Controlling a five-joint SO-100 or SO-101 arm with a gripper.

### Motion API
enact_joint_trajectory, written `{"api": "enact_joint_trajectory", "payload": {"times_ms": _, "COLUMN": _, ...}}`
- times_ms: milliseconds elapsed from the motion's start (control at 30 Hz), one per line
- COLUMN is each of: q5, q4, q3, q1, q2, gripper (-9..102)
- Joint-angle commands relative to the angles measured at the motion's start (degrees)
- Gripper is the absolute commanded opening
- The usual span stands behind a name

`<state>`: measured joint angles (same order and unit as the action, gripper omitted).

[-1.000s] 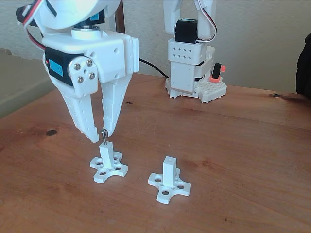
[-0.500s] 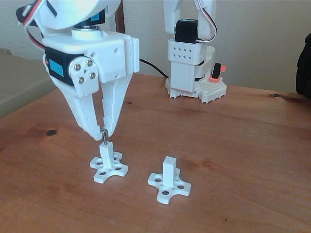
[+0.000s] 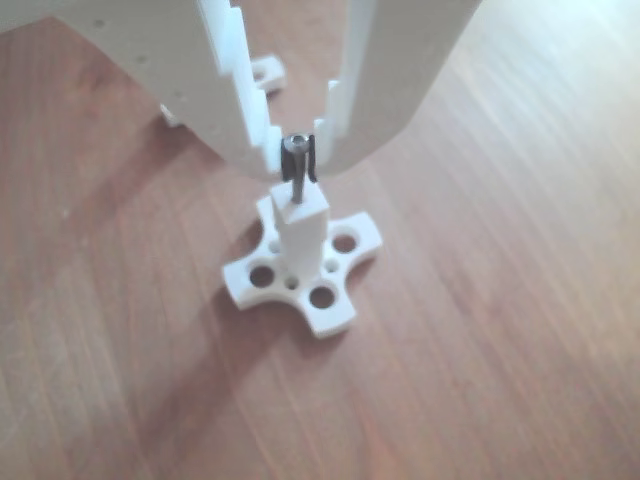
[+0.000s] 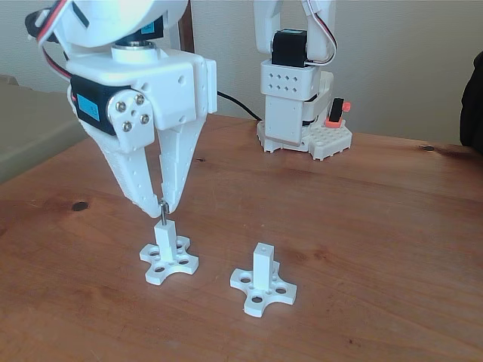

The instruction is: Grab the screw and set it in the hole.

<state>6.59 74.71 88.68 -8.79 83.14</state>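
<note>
White gripper [image 4: 157, 207] hangs tips-down over the wooden table [image 4: 377, 219], its two fingers drawn close together and pinching the screw [image 4: 162, 212] by its upper end, right at the fingertips. In the other view the gripper [image 3: 298, 158] comes in from the top edge; the screw [image 3: 297, 170] sits between dark pads on the inner faces of the tips, round head up, shank pointing straight down. Directly beneath the tips stands a white square post on a cross-shaped base [image 4: 169, 261]. The lower end of the screw meets the post's top face at the hole [image 3: 298, 205]; how far the tip has entered I cannot tell, most of the shank remains exposed above the post. Screw looks upright, roughly in line with the post. Fingertips themselves stay just clear of the post top, only the screw bridging them. In the other view the base [image 3: 338, 300] shows larger round holes in its lobes, below and around the post. To the right of the gripper in the fixed view, a little nearer the camera, a second identical fixture [image 4: 263, 283] stands apart, its post-top hole open. Behind the gripper, toward the far table edge, the arm's white base [image 4: 302, 121] with black motors and an orange-red part, a dark cable running off to its left.
</note>
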Motion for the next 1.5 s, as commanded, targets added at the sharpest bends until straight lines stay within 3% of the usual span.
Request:
{"api": "enact_joint_trajectory", "payload": {"times_ms": 0, "q5": -1.05, "q4": -0.62, "q3": -4.22, "q1": 0.79, "q2": 0.88, "gripper": -1}}
{"api": "enact_joint_trajectory", "payload": {"times_ms": 933, "q5": -1.58, "q4": -0.97, "q3": -7.21, "q1": 0.26, "q2": 0.62, "gripper": -4}}
{"api": "enact_joint_trajectory", "payload": {"times_ms": 1467, "q5": -2.99, "q4": 2.99, "q3": -10.81, "q1": 1.23, "q2": 0.62, "gripper": -4}}
